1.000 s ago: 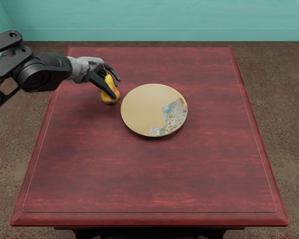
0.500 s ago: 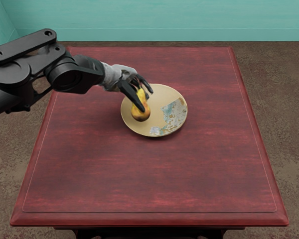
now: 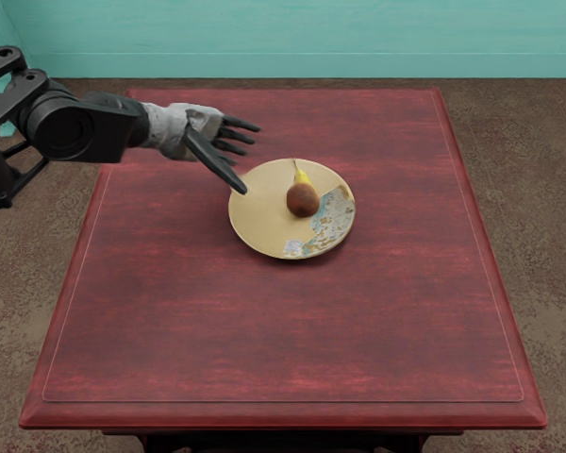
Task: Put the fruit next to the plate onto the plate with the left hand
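Observation:
A yellow-brown pear (image 3: 302, 195) lies on the round tan plate (image 3: 264, 226), a little right of the plate's middle. My left hand (image 3: 224, 149) hovers just left of the plate's upper left rim, fingers spread and holding nothing. Its arm (image 3: 71, 127) reaches in from the left edge. A clear gap separates the hand from the pear.
The plate sits on a dark red wooden table (image 3: 283, 321) with a raised border. Brown carpet surrounds the table, and a teal wall runs along the back.
The left hand carried the pear from beside the plate over it, let go, and drew back to the left. The pear now rests on the plate.

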Available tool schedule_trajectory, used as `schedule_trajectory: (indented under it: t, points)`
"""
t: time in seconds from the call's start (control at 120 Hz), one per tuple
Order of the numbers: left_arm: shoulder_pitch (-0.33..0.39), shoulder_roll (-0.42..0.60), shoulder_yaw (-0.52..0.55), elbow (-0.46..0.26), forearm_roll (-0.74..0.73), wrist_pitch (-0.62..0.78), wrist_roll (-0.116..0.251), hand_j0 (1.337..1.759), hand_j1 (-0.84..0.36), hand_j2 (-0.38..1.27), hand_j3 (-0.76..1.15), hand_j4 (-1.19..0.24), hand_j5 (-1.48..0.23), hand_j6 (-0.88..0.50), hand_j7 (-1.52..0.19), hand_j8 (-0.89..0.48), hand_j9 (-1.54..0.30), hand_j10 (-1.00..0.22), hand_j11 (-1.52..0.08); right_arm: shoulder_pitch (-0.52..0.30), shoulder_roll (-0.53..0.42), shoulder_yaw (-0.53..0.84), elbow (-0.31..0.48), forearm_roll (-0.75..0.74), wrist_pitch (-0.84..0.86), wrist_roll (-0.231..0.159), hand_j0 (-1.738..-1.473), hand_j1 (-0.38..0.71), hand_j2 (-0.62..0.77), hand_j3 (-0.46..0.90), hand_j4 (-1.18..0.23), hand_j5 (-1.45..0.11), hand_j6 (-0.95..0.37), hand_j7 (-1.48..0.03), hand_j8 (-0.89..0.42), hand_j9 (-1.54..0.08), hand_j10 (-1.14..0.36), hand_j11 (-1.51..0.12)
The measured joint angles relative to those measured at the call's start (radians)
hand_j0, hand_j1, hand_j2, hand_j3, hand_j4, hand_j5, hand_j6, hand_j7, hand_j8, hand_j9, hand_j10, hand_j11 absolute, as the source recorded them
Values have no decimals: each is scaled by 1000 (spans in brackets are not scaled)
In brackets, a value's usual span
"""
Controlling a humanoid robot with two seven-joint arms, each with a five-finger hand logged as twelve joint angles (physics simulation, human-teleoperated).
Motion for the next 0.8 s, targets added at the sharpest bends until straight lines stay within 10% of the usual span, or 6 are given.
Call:
schedule_trajectory:
  t: [0.4, 0.8]
  points:
    - [234, 371, -83, 1, -273, -287, -4, 1658, 310, 9, 0, -33, -44, -32, -44, -30, -44, -31, -44, 0, 0, 0, 0, 0, 1, 0, -1658, -349, 0, 0, 0, 0, 0, 0, 0, 0, 0, 0]
    - [286, 556, -83, 22, -414, -294, -4, 1658, 322, 4, 0, -21, -30, -21, -30, -21, -30, -21, -30, 2, 0, 0, 0, 0, 1, 0, -1658, -349, 0, 0, 0, 0, 0, 0, 0, 0, 0, 0]
